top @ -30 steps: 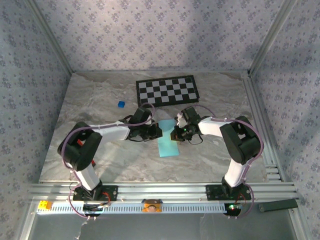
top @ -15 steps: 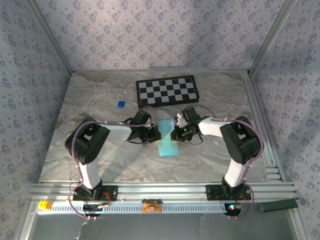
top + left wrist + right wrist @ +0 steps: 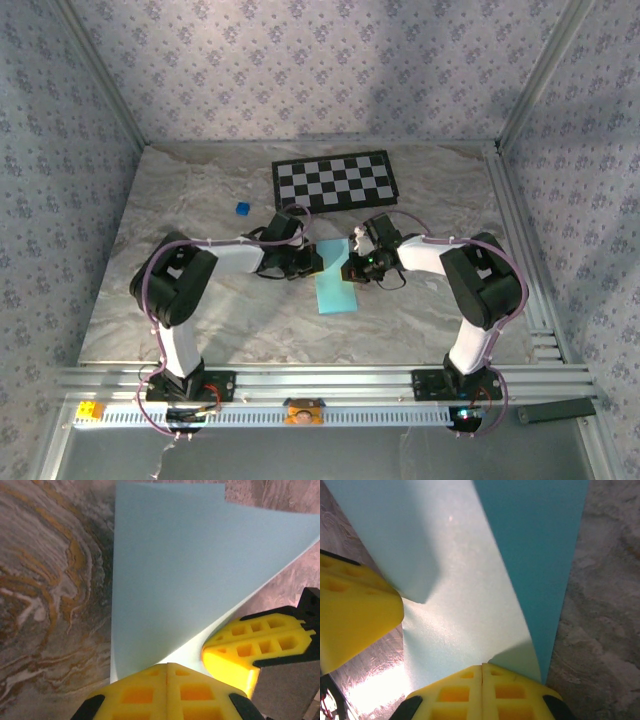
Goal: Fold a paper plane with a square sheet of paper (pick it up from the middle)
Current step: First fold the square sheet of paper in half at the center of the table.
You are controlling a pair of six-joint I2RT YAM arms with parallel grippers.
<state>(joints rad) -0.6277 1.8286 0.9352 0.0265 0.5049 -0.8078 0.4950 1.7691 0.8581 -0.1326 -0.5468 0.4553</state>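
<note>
The light-blue sheet of paper [image 3: 336, 287] lies folded into a long strip at the table's middle, not a dart shape. My left gripper [image 3: 312, 262] is at the sheet's left edge, shut, its tip [image 3: 167, 666] meeting a raised flap of the paper [image 3: 175, 570]. My right gripper [image 3: 351, 269] is at the right edge, shut, with its tip [image 3: 482, 667] against the paper [image 3: 460, 595]. The right gripper's yellow finger [image 3: 250, 645] shows close by in the left wrist view. The left gripper's finger [image 3: 355, 615] shows at the flap's corner in the right wrist view.
A black-and-white checkerboard [image 3: 335, 182] lies just behind the grippers. A tiny dark-blue cube [image 3: 241, 208] sits to its left. Aluminium rails [image 3: 525, 260] run along the table's right side, and patterned walls close in the back and sides.
The left arm's elbow has swung to the right and its gripper has shifted slightly at the paper's left edge. The right arm and the paper's lower part have stayed put.
</note>
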